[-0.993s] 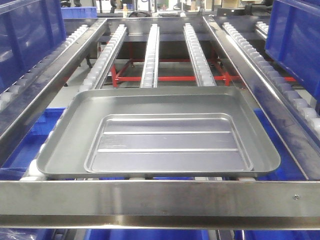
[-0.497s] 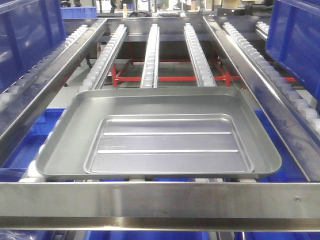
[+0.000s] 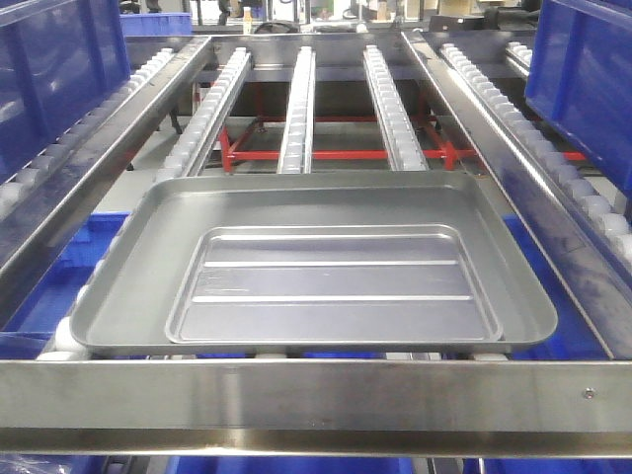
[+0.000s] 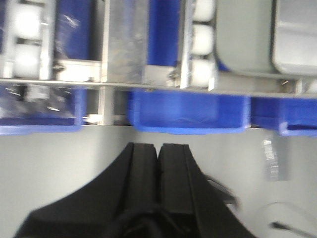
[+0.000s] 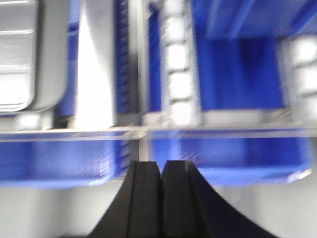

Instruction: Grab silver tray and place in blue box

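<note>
My left gripper (image 4: 158, 148) was pressed shut on nothing, hanging before the near edge of the roller rack (image 3: 316, 390). The silver tray (image 3: 331, 281) lay directly on the rack's rollers. My right gripper (image 5: 162, 166) was likewise closed and empty.

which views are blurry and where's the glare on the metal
Front-facing view: sharp, with soft glare on the ridged bottom of the silver tray and a bright band along the front steel rail. Left wrist view: mildly smeared, white rollers blown out at top left, left gripper fairly crisp. Right wrist view: heaviest motion blur, a washed-out white streak on a metal post above the right gripper.
</note>
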Robot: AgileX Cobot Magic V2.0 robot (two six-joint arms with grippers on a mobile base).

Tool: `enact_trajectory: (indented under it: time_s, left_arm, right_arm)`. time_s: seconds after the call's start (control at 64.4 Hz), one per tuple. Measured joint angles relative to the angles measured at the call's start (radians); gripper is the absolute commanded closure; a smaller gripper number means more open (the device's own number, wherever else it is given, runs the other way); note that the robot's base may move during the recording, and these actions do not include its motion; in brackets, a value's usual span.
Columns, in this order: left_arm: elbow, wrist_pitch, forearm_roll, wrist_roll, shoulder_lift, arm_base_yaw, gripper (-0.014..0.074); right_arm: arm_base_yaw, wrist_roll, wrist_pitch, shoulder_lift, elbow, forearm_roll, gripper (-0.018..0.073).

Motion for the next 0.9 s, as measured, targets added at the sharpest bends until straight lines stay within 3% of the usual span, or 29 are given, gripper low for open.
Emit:
enact_trajectory:
  time_s: [0.093,0.186,0.264,0.404,0.605,0.776,0.9]
  left_arm:
    - [-0.025,-0.033,-0.069,0.020,0.035,-0.038,0.0691]
    - [-0.058,-0.075,-0.071,0.001,0.077,-0.104,0.0691]
    - [-0.088,-0.090,-0.012,-0.086,0.128,-0.159,0.0691]
    - [-0.170,-0.141,0.160,-0.290,0.265,-0.266,0.0691]
    - [-0.324,-0.186,0.279,-0.450,0.479,-0.393,0.0691]
    - [-0.445,-0.186,0.286,-0.483,0.649,-0.411,0.0691]
    - [-0.515,-0.187,0.287,-0.513,0.752,-0.411,0.0691]
  right_arm:
    - [0.011,0.000,0.017,0.067,-0.013,0.049,0.0500]
    - [0.039,0.000,0.013,0.162,-0.043,0.056,0.0489]
    - [0.069,0.002,-0.014,0.248,-0.085,0.050,0.0487]
    - [0.134,0.041,-0.085,0.433,-0.196,0.021,0.0487]
    - [0.256,0.182,-0.129,0.701,-0.372,-0.072,0.0487]
    - [0.348,0.327,-0.085,0.879,-0.507,-0.172,0.0487]
    - [0.394,0.368,-0.065,0.979,-0.584,-0.191,0.0487]
